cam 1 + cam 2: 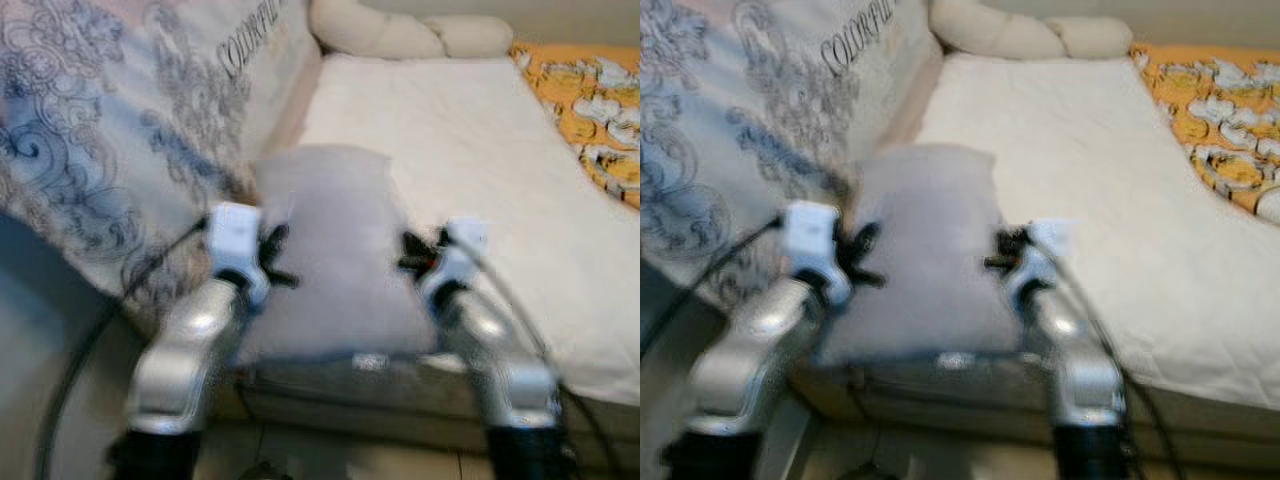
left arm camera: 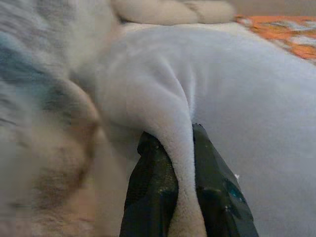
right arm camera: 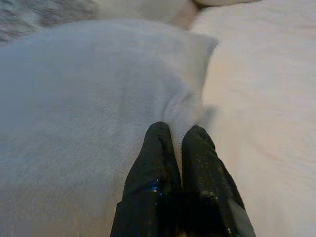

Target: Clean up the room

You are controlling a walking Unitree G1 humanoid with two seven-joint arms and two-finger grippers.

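Left eye view: left gripper (image 1: pixel 283 258) and right gripper (image 1: pixel 408 255) each clamp the grey pillow (image 1: pixel 335 250) on the bed (image 1: pixel 480 160).

Blurry silver arms (image 1: pixel 190 350), black-fingered hands.

Bedroom: bed (image 1: pixel 480 170), pillows (image 1: pixel 400 35), quilt (image 1: pixel 110 120)

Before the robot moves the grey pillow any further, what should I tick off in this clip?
1. Left gripper pinching the grey pillow: ok, a fold of fabric sits between its fingers.
2. Right gripper holding the pillow's other edge: cannot tell, its fingers press together at the fabric.
3. Both grips level across the pillow: ok, the arms flank it evenly.
4. Landing room on the white mattress: ok, a bare stretch lies ahead.
5. Patterned duvet apart from the pillow: not ok, it crowds the pillow's left side.
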